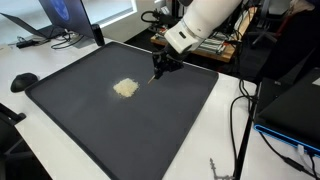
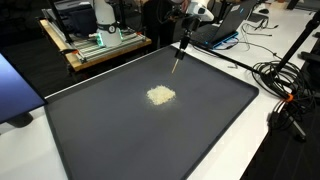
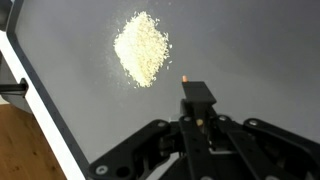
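Observation:
A small pile of pale yellow grains [image 1: 125,88] lies on a large dark mat [image 1: 90,130]; it shows in both exterior views [image 2: 161,95] and in the wrist view [image 3: 142,48]. My gripper [image 1: 164,62] hangs over the mat's far part [image 2: 185,38], beside the pile and apart from it. Its jaws [image 3: 197,112] are shut on a thin tan stick-like tool [image 3: 197,95]. The tool points down at the mat [image 2: 179,58], its tip [image 1: 154,77] a short way from the pile. I cannot tell whether the tip touches the mat.
The mat [image 2: 120,140] covers a white table [image 1: 40,60]. A laptop [image 1: 60,20] and a black mouse [image 1: 22,81] lie beyond one edge. Cables [image 2: 285,85] lie on the table at another side. A wooden shelf with gear [image 2: 95,45] stands behind.

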Robot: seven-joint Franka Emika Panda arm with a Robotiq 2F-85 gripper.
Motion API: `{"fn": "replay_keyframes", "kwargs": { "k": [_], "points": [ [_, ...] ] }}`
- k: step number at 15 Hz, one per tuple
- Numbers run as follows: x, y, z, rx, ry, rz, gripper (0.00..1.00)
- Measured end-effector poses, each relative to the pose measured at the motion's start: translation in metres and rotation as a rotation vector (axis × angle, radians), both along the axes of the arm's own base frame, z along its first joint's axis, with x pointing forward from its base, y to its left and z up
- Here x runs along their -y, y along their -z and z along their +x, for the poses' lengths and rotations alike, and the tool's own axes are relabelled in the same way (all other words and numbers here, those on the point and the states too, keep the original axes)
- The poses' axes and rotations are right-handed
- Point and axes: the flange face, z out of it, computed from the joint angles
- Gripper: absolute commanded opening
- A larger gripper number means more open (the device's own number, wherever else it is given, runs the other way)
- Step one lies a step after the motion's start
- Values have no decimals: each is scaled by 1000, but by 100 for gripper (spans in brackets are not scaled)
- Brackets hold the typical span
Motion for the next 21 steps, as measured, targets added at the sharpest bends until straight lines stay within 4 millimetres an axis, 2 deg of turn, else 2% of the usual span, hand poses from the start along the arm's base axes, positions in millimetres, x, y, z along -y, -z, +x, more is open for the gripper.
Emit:
{"fn": "replay_keyframes", "kwargs": {
  "k": [4, 10, 17, 21],
  "points": [
    [-27, 28, 3, -31, -65, -89, 3],
    [-56, 53, 11, -59, -114, -291, 3],
    [-65, 86, 27, -103, -164, -410, 3],
    [-67, 93, 33, -113, -171, -417, 3]
  ]
}}
